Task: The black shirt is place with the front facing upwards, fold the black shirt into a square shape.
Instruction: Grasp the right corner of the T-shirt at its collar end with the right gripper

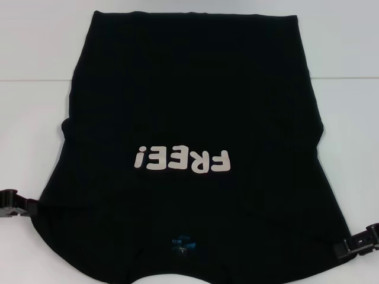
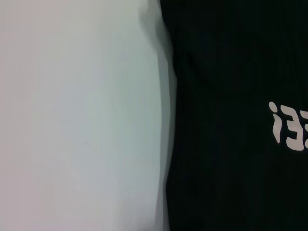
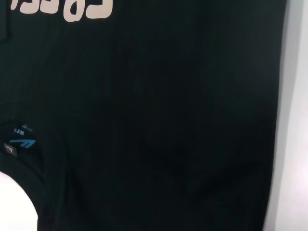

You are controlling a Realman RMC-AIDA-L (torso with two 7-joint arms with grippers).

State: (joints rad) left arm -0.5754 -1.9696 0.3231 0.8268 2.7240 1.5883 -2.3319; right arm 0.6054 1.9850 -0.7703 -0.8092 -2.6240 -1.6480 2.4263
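Shirt (image 1: 189,118) lies flat on the white desk (image 1: 35,47), front up, filling the middle of the head view from bottom edge to top. Collar end is nearest, at bottom centre, with the small blue neck label (image 1: 182,242) just inside it. White blocky "FREE!" print (image 1: 182,160) sits mid-frame, reading upside down from here. Hem is at the far end, a straight edge across the top. Both long sides are still unfolded, so the outline is a tall panel, wider near the collar and narrower at the hem. Cloth is matte black, soft, with a few shallow creases on the right half.

Left end effector (image 1: 13,202) at the lower left edge, touching the shirt's side edge; cannot tell whether clenched or released. Right end effector (image 1: 361,241) at the lower right edge, at the shirt's side edge too; state likewise cannot tell.

Desk surface is plain, smooth and white. No containers.
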